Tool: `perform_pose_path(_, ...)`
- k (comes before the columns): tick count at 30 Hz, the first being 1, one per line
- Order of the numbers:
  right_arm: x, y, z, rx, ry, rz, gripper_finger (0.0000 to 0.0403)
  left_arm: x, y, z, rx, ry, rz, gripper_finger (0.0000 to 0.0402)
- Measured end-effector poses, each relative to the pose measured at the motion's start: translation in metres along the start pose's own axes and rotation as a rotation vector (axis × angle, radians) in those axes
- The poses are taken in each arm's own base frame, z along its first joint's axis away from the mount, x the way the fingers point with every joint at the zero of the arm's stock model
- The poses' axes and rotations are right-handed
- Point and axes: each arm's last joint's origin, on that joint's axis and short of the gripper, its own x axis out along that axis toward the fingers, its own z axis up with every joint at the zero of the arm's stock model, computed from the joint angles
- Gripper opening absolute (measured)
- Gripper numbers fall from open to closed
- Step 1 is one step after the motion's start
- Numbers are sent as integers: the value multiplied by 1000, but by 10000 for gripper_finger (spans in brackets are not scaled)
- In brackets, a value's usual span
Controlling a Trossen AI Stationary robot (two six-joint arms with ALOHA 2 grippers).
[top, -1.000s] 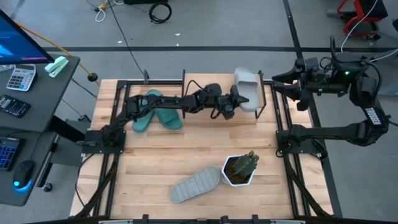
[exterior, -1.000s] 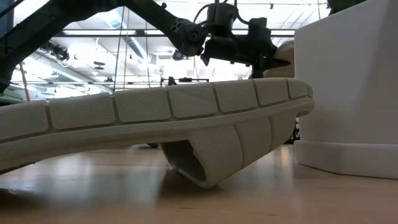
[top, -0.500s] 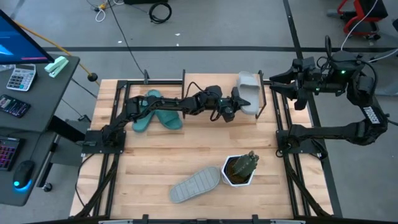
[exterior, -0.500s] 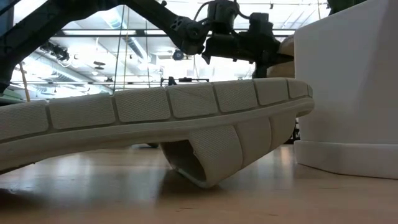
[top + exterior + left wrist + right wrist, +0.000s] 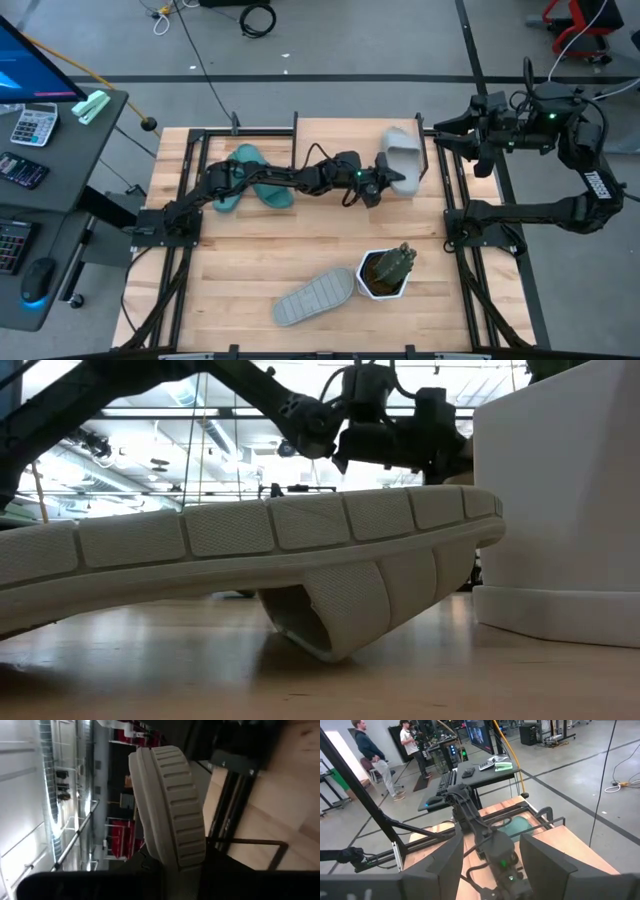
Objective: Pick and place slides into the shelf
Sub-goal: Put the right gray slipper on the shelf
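From above, the left gripper (image 5: pixel 377 183) pinches a grey slide (image 5: pixel 400 167) at the shelf's (image 5: pixel 330 140) right end, about one o'clock on the table, the sandal lying just past the fingertips toward three o'clock. The teal slides (image 5: pixel 250 178) sit at eleven. The other grey slide (image 5: pixel 316 296) lies sole-up at six, well apart. In its wrist view, the right gripper (image 5: pixel 487 851) hangs spread, off the table's right edge.

A potted plant (image 5: pixel 388 270) stands on the table (image 5: pixel 60 200).
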Motion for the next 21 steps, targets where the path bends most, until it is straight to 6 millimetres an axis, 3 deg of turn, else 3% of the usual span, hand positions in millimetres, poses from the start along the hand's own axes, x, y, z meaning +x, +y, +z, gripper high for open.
perform_pose_path(10,0,0,0,25,2,9,199,3,-6,-2,6,22,50,66)
perform_pose_path(16,0,0,0,33,2,9,198,6,14,-3,7,12,115,66)
perform_pose_path(21,0,0,0,41,2,9,198,6,15,-9,-22,8,100,66)
